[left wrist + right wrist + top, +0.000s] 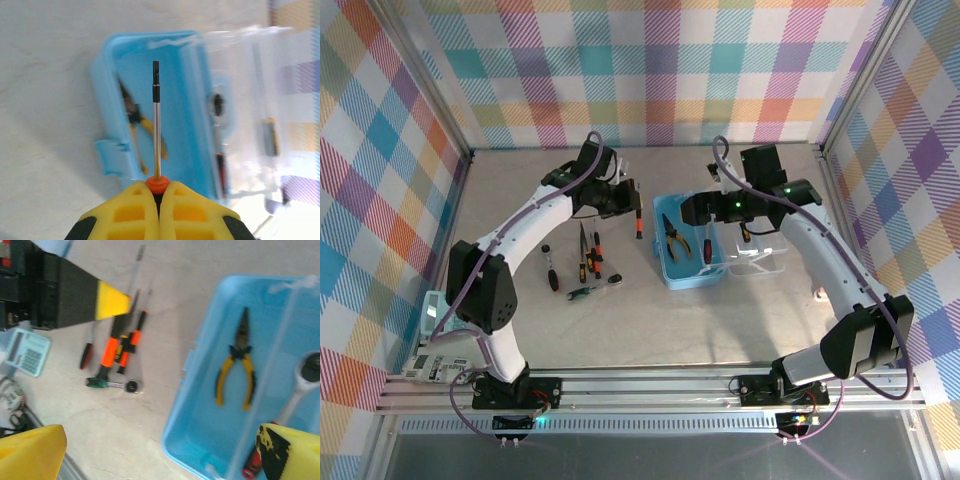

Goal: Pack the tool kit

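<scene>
Screwdriver [156, 125]: clenched in my left gripper [159, 192], shaft aimed at the open box [111, 70], ready for packing. My right gripper [160, 450]: spread wide, empty, above the box.

At my left gripper [159, 190] the screwdriver [156, 125] handle is buried between the yellow fingers [132, 212], so I can't read it; the dark items [218, 105] under the clear lid [250, 60] off to its right are too blurred to name. At the right gripper [160, 452] one finger [292, 455] covers a small part of a red-handled tool [251, 466], and the frame edge clips the wrench [299, 390] head.
</scene>
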`<action>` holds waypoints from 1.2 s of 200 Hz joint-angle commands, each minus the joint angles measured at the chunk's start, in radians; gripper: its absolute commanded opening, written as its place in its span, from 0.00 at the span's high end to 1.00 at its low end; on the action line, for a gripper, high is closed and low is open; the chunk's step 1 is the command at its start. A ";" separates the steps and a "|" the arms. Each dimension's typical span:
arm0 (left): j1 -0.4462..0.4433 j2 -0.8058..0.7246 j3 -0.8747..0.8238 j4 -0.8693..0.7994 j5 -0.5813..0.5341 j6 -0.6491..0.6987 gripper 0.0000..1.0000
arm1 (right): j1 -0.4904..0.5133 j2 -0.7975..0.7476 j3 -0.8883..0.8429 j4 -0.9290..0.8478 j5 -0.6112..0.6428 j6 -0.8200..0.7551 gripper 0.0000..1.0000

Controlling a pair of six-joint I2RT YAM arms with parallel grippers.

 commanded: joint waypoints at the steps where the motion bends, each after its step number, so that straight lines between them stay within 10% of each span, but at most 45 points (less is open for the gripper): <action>1: -0.028 -0.031 -0.046 0.164 0.149 -0.106 1.00 | 0.036 -0.002 -0.025 0.123 -0.113 0.084 0.13; 165: -0.075 -0.110 -0.098 0.332 0.189 -0.193 1.00 | 0.176 0.116 0.008 0.138 0.086 0.123 0.46; 240: -0.075 -0.105 -0.123 0.290 0.202 -0.136 1.00 | 0.177 0.076 0.028 0.126 0.119 0.120 0.91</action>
